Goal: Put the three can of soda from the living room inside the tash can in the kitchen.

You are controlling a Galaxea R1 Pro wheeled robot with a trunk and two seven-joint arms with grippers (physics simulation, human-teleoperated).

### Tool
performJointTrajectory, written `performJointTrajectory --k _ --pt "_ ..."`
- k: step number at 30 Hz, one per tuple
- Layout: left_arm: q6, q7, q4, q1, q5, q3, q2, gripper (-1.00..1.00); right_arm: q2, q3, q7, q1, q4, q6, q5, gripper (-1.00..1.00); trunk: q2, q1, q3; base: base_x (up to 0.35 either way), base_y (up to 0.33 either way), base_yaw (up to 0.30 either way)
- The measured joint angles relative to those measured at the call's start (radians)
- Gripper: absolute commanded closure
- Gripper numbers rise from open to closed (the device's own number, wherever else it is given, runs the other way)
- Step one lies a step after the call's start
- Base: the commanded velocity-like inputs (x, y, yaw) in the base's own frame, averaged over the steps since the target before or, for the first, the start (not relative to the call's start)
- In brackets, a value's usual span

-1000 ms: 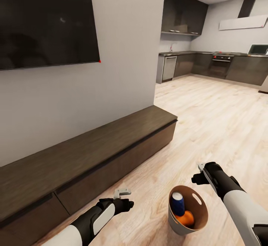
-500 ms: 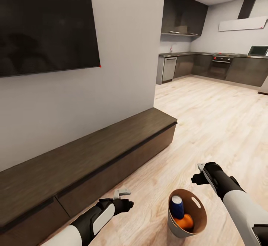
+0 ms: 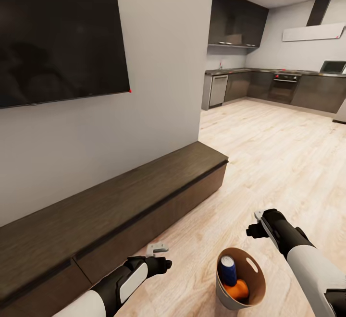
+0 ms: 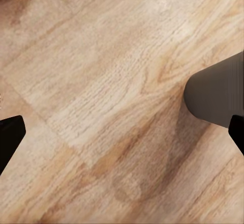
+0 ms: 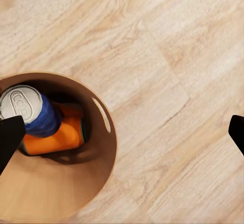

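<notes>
The grey trash can (image 3: 226, 298) with its tan inside stands on the light wood floor between my two arms. Inside it the dark blue soda can (image 3: 229, 270) leans over an orange can (image 3: 236, 290). From above, the right wrist view shows the trash can (image 5: 104, 163), the blue can (image 5: 30, 109) and the orange can (image 5: 53, 137). More orange shows behind the blue one, and I cannot tell if it is a second can. My right gripper (image 3: 259, 216) (image 5: 122, 135) hangs open beside the rim. My left gripper (image 3: 157, 248) (image 4: 122, 137) is open over bare floor, with the trash can's grey wall (image 4: 216, 94) next to it.
A long low dark-wood cabinet (image 3: 120, 201) runs along the wall at my left under a large black TV (image 3: 57, 38). Ahead to the right, open wood floor (image 3: 269, 139) leads to the kitchen with dark cabinets (image 3: 240, 84) and a built-in oven (image 3: 284, 86).
The whole head picture has shifted a little, so the camera has moved. The trash can now sits slightly lower in it. Both arms keep their pose and both grippers stay open.
</notes>
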Motion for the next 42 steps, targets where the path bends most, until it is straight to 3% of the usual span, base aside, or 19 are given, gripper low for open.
performJointTrajectory --k 42 --pt "0.000 0.001 0.001 0.000 -0.001 -0.003 -0.001 -1.00 0.002 0.002 -0.001 0.000 0.000 -0.002 0.001 -1.00 0.294 -0.161 0.132 0.000 0.000 0.000"
